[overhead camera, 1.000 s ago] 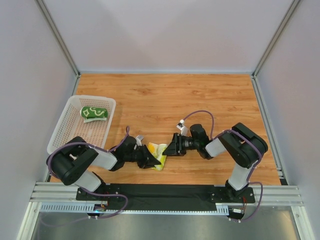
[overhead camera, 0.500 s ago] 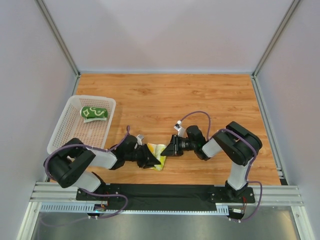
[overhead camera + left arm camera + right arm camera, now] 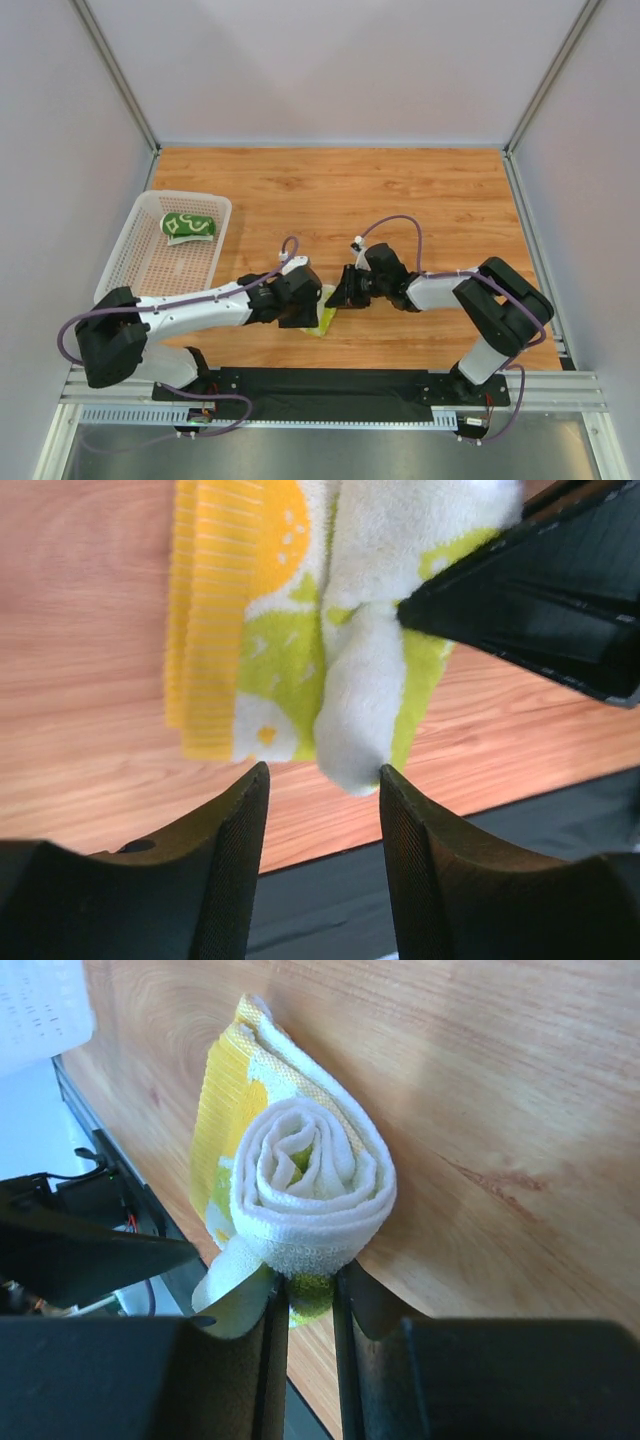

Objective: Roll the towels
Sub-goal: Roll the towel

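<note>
The yellow and lime-green towel (image 3: 324, 318) lies partly rolled on the wood near the front edge, between both grippers. Its white spiral roll (image 3: 310, 1175) faces the right wrist camera. My right gripper (image 3: 310, 1292) is shut on the lime-green edge under the roll. My left gripper (image 3: 322, 780) is open, and the roll's white end (image 3: 360, 710) sits just beyond its fingertips, untouched. From above, the left gripper (image 3: 305, 306) and the right gripper (image 3: 340, 294) meet over the towel. The dark green towel (image 3: 187, 225) lies rolled in the basket.
The white perforated basket (image 3: 130, 250) stands at the left edge of the table. A black strip (image 3: 330, 385) runs along the front edge, close below the towel. Grey walls enclose the left, right and back sides.
My left gripper has opened and let go of the yellow towel, and its arm has stretched to the right. My right gripper has shut on the towel's edge.
</note>
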Controlling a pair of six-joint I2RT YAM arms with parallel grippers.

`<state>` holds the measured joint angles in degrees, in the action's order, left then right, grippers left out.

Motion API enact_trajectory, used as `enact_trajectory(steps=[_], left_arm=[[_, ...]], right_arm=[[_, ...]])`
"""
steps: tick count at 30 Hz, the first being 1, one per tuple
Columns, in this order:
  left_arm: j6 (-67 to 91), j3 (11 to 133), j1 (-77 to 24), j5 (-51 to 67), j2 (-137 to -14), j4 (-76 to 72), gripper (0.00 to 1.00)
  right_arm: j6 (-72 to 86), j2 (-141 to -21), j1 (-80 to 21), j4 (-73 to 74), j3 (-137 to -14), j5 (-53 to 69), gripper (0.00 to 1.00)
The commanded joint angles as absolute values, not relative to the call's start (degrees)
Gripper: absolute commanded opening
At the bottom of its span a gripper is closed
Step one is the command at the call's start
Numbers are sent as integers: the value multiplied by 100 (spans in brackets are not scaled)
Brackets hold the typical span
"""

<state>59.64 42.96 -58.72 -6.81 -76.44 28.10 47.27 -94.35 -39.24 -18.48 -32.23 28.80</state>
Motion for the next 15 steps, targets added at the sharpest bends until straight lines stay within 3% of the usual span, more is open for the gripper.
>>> enact_trajectory(steps=[1,5,15], left_arm=[[5565,5114,-6634,-2615,-8024,4665,54],[5160,5809,-7338,-3243,-8498,4782,55],[4281,5977,-7690,-2883,-9202,3666,56]], right_arm=[[4377,-9124,-4121,-530,-3576,2145,7],[4359,-8991,-4245,-71,-3814,1978,7],[4377,-8798,-4333,237,-3902,1907,6]])
